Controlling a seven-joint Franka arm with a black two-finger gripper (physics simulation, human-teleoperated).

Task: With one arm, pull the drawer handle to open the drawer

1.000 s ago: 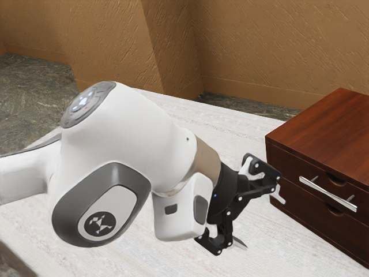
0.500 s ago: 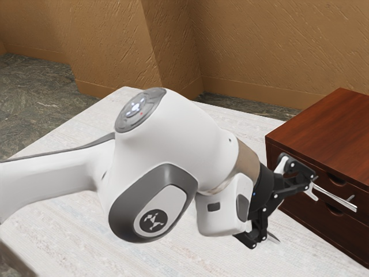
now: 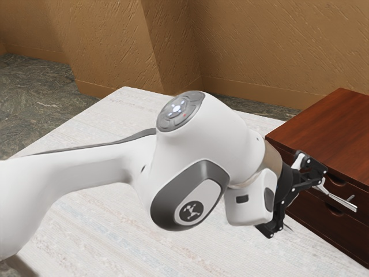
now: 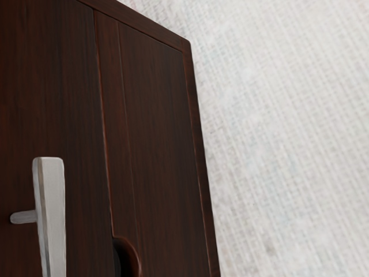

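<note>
Drawer (image 4: 57, 86): front flush, handle (image 4: 49, 219) just beside your gripper (image 3: 302, 205), jaws wide apart and empty; likely fault: closing at the bar's very end, so the fingers slip off once you pull.

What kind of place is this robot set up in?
Likely a simulated indoor room: tan rough-plastered walls, a dark mottled stone floor, and a pale woven-textured table carrying a dark red-brown wooden drawer cabinet.
</note>
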